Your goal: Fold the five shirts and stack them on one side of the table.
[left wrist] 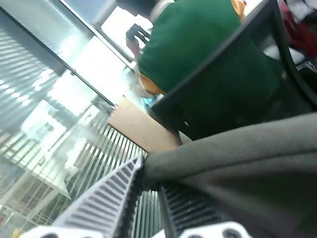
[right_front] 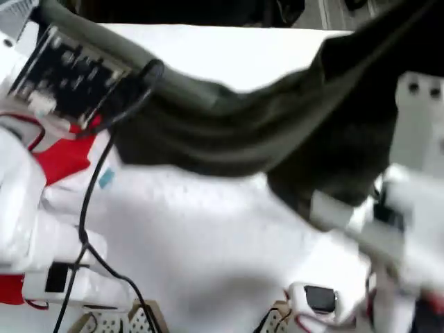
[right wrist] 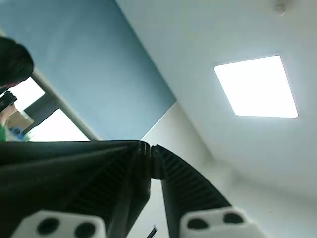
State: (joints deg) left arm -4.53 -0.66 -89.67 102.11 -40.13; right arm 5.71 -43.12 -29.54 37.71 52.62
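Note:
A dark olive-grey shirt point(right_front: 229, 132) hangs stretched in the air between my two raised arms, sagging in the middle above the white table point(right_front: 208, 243). In the left wrist view my left gripper point(left wrist: 148, 181) is shut on one bunched edge of the shirt point(left wrist: 237, 163), the cloth pinched between its ribbed fingers. In the right wrist view my right gripper point(right wrist: 150, 161) points up at the ceiling and is shut on another edge of the shirt point(right wrist: 59, 158). The left arm's wrist board point(right_front: 69, 73) sits at the upper left of the high view.
A red shirt point(right_front: 66, 156) lies on the table at the left, partly under the left arm. A black cable point(right_front: 87, 208) runs down that arm. The right arm's white body point(right_front: 409, 208) stands at the right edge.

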